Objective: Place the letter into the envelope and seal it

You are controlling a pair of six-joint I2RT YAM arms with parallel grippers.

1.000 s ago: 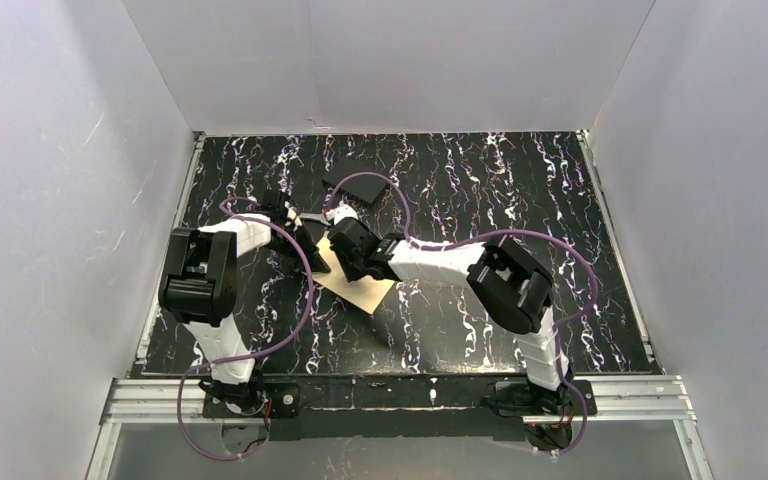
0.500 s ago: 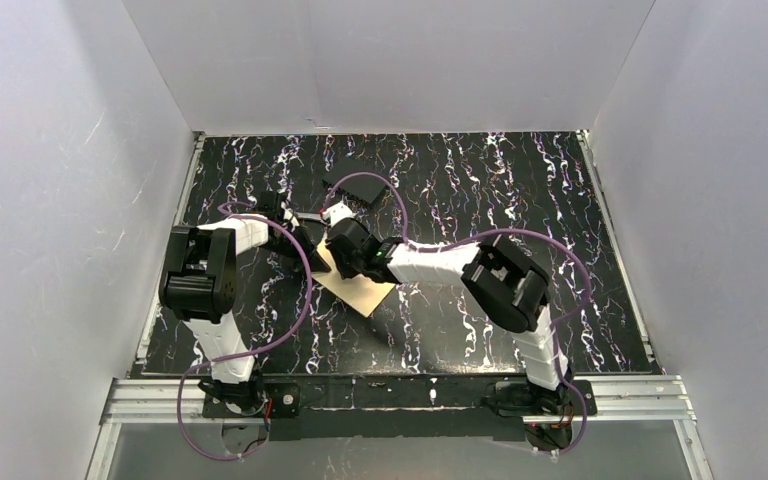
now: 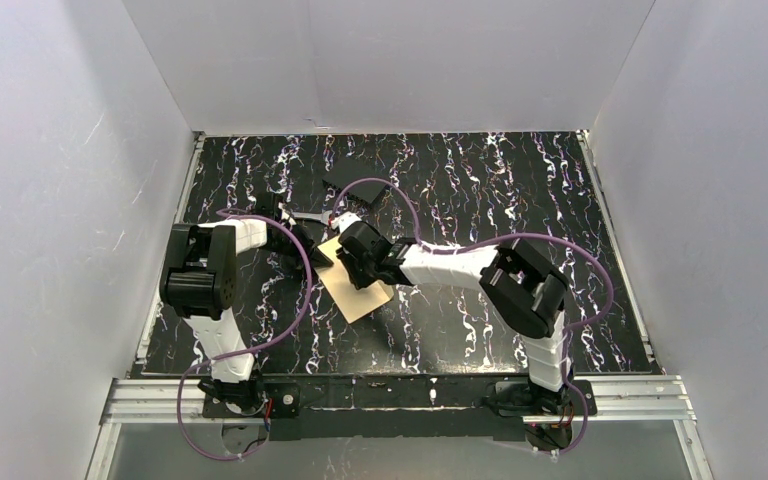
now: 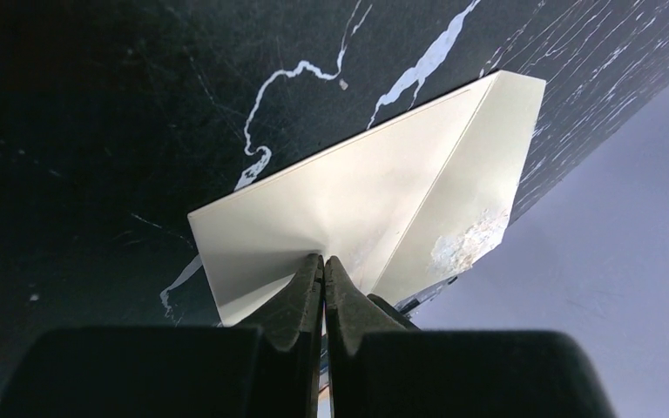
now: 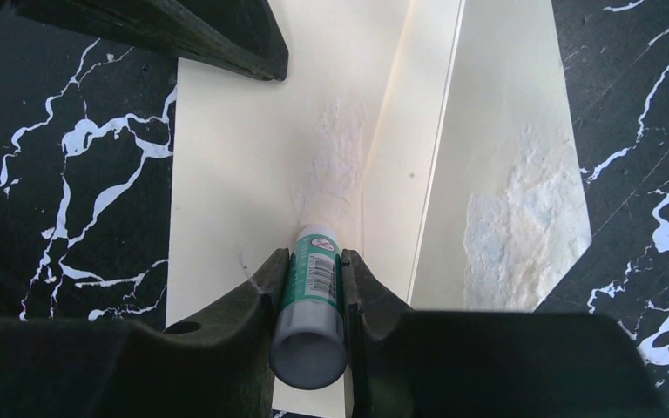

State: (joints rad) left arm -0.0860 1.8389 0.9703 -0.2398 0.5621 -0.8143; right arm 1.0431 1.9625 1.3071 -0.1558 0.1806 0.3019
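The envelope [image 5: 244, 148] lies flat on the black marbled table, cream in both wrist views and tan-looking in the top view [image 3: 358, 295]. Its triangular flap [image 5: 505, 174] is open and carries a rough whitish glue smear. My right gripper [image 5: 315, 257] is shut on a green-and-white glue stick [image 5: 314, 287], whose tip touches the envelope near the flap's fold. My left gripper [image 4: 322, 261] is shut on the envelope's edge [image 4: 340, 192] at the far left [image 3: 300, 245]. The letter does not show as a separate sheet.
A black flat square [image 3: 348, 182] lies on the table just behind the envelope. White walls enclose the table on three sides. One finger of the left gripper [image 5: 183, 30] crosses the top left of the right wrist view.
My right gripper moved the glue stick toward the far left, then back toward the near right over the envelope. The envelope turned slightly. The left gripper stayed clamped.
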